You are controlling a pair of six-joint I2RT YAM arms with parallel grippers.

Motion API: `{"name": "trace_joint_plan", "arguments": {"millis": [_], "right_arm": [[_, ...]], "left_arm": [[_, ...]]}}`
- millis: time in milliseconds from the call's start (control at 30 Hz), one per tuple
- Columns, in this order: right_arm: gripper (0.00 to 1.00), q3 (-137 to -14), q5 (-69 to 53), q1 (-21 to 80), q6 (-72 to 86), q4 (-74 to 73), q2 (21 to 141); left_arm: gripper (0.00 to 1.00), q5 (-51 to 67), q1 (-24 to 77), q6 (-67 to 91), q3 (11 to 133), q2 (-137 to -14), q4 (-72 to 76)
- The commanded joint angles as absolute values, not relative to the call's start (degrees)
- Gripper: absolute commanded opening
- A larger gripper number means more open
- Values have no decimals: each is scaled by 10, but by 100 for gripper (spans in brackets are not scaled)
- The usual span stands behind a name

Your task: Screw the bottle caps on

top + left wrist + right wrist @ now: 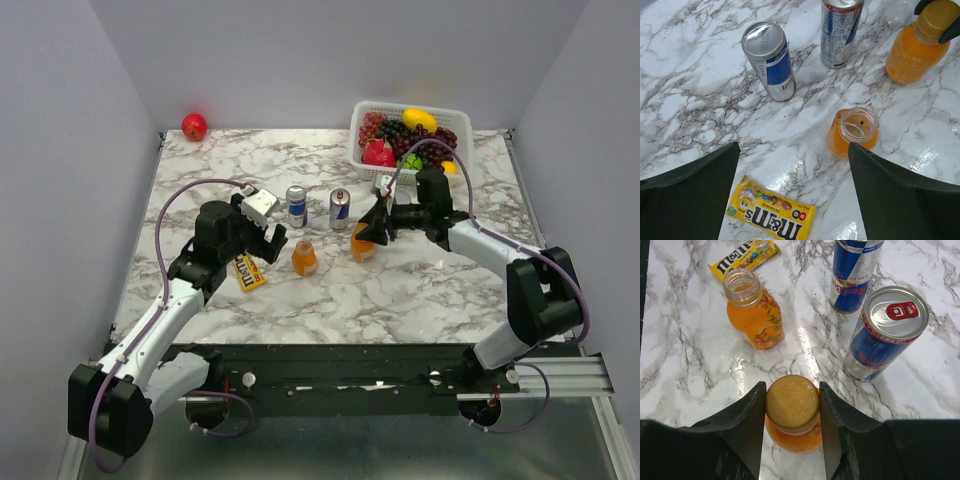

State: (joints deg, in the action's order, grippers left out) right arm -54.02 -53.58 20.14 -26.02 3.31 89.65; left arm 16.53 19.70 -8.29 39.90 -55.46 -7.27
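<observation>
Right wrist view: right gripper [791, 390] jaws pinch gold cap [792, 407] on near orange bottle [792, 440]. Left gripper [794, 150] jaws spread wide over uncapped bottle [852, 132], holding nothing. Risk: this bottle unsupported, may spin with cap or tip toward can [887, 332]; cap, if tilted, may cross-thread.

Glossy marble-look tabletop [680, 365]; shiny metal can [887, 335]; matt gold cap [792, 402].

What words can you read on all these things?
"m&m's": candy bag.
"ed Bull", cut off: far can.
"Red", rest turned away: near can.
Too small to read: characters on the open bottle label.
Too blurred to read: raised marks on the cap.
</observation>
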Motion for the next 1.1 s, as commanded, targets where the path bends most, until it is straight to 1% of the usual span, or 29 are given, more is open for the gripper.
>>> {"name": "trace_joint_plan", "arguments": {"millis": [0, 67, 167, 200, 267, 300, 333, 367, 400, 567, 633, 733, 767, 800, 900, 1067], "right_arm": [[29, -524, -566, 198, -255, 132, 924], [32, -515, -562, 198, -248, 137, 929], [40, -498, -560, 198, -246, 146, 928], [48, -496, -556, 198, -248, 145, 927], [54, -489, -551, 196, -244, 143, 918], [61, -485, -556, 196, -243, 142, 916], [65, -486, -557, 195, -243, 135, 913], [79, -488, -558, 195, -240, 131, 911], [100, -492, -555, 196, -236, 128, 910], [100, -529, -527, 195, -226, 101, 894], [100, -558, -521, 195, -231, 67, 875], [100, -589, -560, 199, -271, 3, 865], [100, -617, -562, 204, -290, -26, 867], [100, -629, -561, 222, -295, -60, 873], [100, -675, -550, 269, -305, -103, 911], [100, -722, -505, 341, -311, -104, 987]], "left_arm": [[99, 177, 188, -83, 425, -569, -77], [99, 179, 185, -86, 431, -576, -80], [99, 182, 183, -93, 434, -583, -80], [99, 180, 181, -95, 434, -583, -79], [99, 185, 179, -95, 434, -585, -75], [99, 185, 179, -94, 432, -584, -73], [99, 189, 178, -94, 432, -584, -70], [99, 193, 178, -92, 431, -584, -69], [99, 197, 179, -91, 431, -584, -69], [99, 211, 178, -92, 424, -577, -67], [99, 214, 178, -93, 418, -570, -62], [99, 221, 178, -92, 408, -558, -55], [99, 220, 178, -89, 402, -555, -53], [99, 217, 178, -81, 397, -551, -51], [99, 210, 172, -73, 379, -539, -46], [99, 201, 159, -78, 366, -517, -71]]}}
